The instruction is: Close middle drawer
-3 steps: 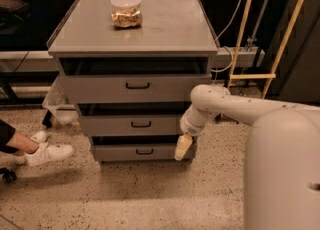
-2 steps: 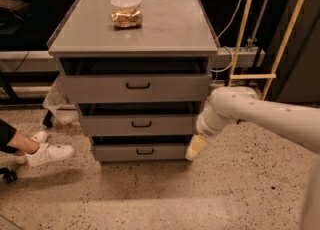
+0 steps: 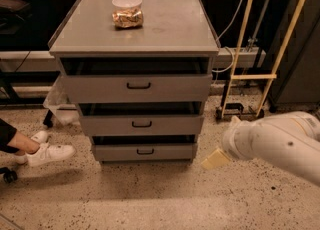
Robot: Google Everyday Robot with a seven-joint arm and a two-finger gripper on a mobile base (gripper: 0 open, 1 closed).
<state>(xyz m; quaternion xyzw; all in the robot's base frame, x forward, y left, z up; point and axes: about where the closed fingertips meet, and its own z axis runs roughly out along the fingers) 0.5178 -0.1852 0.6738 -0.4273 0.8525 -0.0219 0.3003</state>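
At the far left a person's dark-clad leg ends in a white sneaker (image 3: 50,154) on the speckled floor (image 3: 150,199), with a small black caster (image 3: 7,175) near it. Behind the shoe a crumpled pale plastic bag (image 3: 59,108) sits by the left side of the square grey metal desk (image 3: 170,29). On the desk top, toward the back left, stands a clear plastic tub (image 3: 127,11) with brown snacks inside.

Beneath the top are three drawers, each with a small dark centre handle. The tall-fronted top drawer (image 3: 100,88) is pulled out a little. The middle drawer (image 3: 170,125) — wide, flat-fronted grey metal, second of the three — also stands out from the frame, a dark strip of its inside showing above the front. The lowest drawer (image 3: 170,151) is ajar too.

To the right stands a yellow-framed hand cart (image 3: 250,77), and a white cable (image 3: 235,19) hangs beside it. In the lower right the robot's white arm (image 3: 280,141) reaches in. Its cream-tipped gripper (image 3: 216,159) hangs low over the floor, right of the lowest drawer's corner and apart from the desk — whether it is spread or closed cannot be told.
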